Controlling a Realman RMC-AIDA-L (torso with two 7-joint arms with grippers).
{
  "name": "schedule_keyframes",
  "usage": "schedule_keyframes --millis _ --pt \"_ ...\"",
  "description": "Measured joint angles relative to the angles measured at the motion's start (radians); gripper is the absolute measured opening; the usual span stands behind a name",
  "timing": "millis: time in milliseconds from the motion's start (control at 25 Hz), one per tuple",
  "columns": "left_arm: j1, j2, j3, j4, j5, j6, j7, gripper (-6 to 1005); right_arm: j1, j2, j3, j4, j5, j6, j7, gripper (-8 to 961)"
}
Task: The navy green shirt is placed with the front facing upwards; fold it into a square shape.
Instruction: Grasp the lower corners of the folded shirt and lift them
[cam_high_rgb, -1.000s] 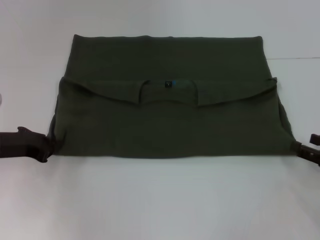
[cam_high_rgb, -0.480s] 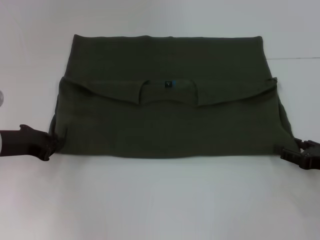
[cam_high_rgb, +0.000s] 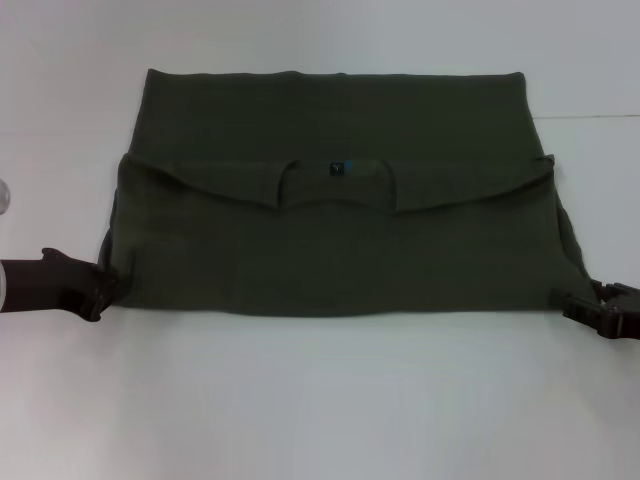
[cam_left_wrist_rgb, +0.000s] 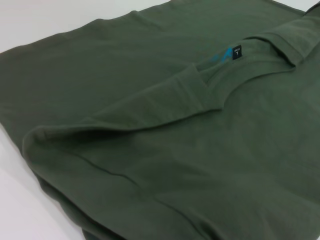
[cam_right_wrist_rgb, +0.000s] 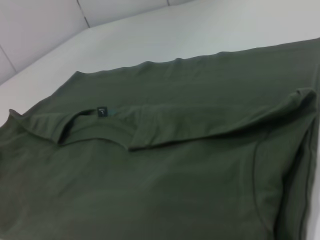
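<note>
1. Navy green shirt (cam_high_rgb: 335, 240), a dark olive cotton T-shirt, lies folded crosswise on the white table (cam_high_rgb: 320, 400), collar and small black tag (cam_high_rgb: 337, 168) uppermost.
2. Left gripper (cam_high_rgb: 98, 290) touches its near left corner; I cannot tell its grip.
3. Right gripper (cam_high_rgb: 575, 305) has moved in beside the near right corner, now closing; a two-handed pull on the near edge likely follows.

From my head camera I see 2 dark, nearly black grippers, blocky and angular in shape. My left gripper (cam_high_rgb: 97, 293) sits on a thick dark arm segment with a pale band behind it. My right gripper (cam_high_rgb: 572, 305) shows hard-edged black housing.
</note>
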Motion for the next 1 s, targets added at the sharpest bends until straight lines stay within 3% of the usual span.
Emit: schedule_keyframes --millis 120,520,760,1000 --pt "0.0 0.0 0.0 0.0 0.0 0.002 0.001 34 0.001 0.0 -0.002 0.008 0.0 0.028 0.004 693" --pt "0.007 -0.002 0.025 0.001 -0.002 -0.002 0.002 33 0.005 0.001 -0.017 0.011 -0.011 0.038 0.011 258" --pt "0.009 -0.003 0.025 0.007 -0.002 0.005 0.005 33 -0.002 0.0 -0.001 -0.003 -0.005 -0.008 0.012 105" --pt "0.024 -0.003 0.016 0.026 -0.008 0.061 0.059 33 -0.023 -0.003 0.045 -0.057 -0.001 -0.107 0.017 98"
